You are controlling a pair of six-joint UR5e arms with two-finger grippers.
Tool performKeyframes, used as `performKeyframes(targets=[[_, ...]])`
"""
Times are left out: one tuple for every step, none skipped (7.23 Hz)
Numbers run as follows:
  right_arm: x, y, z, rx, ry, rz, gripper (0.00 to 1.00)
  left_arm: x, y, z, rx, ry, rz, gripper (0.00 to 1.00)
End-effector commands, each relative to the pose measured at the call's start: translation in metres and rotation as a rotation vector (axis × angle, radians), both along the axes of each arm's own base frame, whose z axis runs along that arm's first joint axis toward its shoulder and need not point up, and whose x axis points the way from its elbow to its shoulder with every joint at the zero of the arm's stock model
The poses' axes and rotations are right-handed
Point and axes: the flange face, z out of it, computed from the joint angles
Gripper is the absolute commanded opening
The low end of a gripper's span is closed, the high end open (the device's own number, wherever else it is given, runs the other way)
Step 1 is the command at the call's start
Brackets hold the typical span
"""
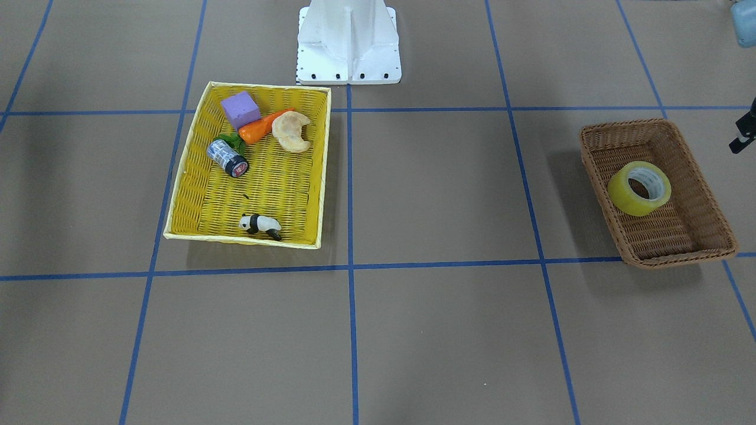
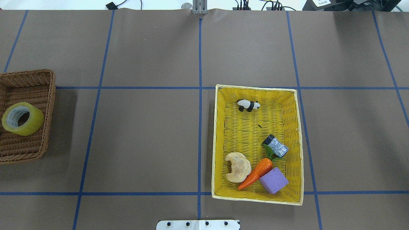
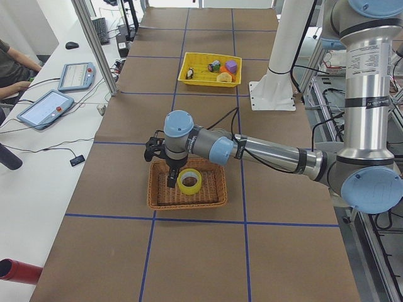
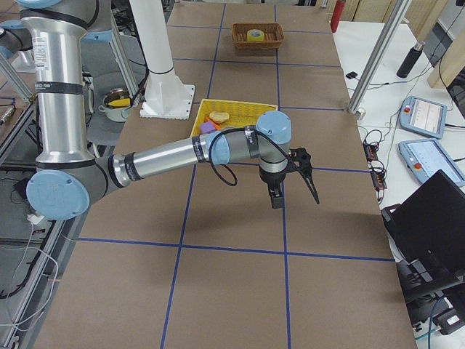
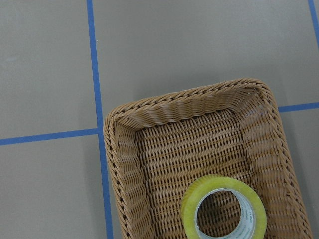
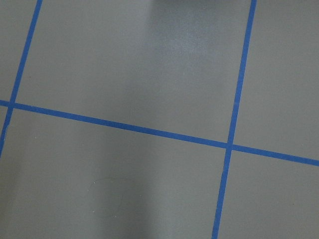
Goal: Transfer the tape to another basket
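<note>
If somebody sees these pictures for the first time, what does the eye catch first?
The bright yellow basket on the robot's right side, with an orange carrot inside, stands out most. Next comes the yellow tape roll lying alone in the brown wicker basket on its left, with the left end effector above it.

we see a yellow woven basket (image 2: 219, 134) on the brown table (image 2: 143, 134) with its blue grid lines. inside, a toy panda (image 2: 248, 104) lies alone at one end. a small can (image 2: 276, 146), carrot (image 2: 256, 173), croissant (image 2: 238, 167) and purple block (image 2: 273, 180) crowd the other end, with the carrot touching the block.
</note>
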Motion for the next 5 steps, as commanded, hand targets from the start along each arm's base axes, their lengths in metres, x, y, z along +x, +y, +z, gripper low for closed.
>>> performKeyframes(targets=[[-0.0009,0.0013,-0.0044,0.008,0.001,-0.001,1.00,0.0002,0.0002,-0.0011,0.002,0.000,0.000,0.98],[-0.0004,0.0011,0.0013,-0.002,0.009,0.001,1.00,0.0002,0.0002,-0.0011,0.002,0.000,0.000,0.98],[0.0009,0.0002,0.0011,0.002,0.027,0.005,1.00,0.0002,0.0002,-0.0011,0.002,0.000,0.000,0.98],[0.0010,0.0001,0.0019,0.001,0.029,0.004,1.00,0.0003,0.0004,-0.0020,0.003,0.002,0.001,0.98],[0.0003,0.0001,0.0019,0.002,0.029,0.003,1.00,0.0004,-0.0002,-0.0029,0.006,0.003,0.001,0.98]])
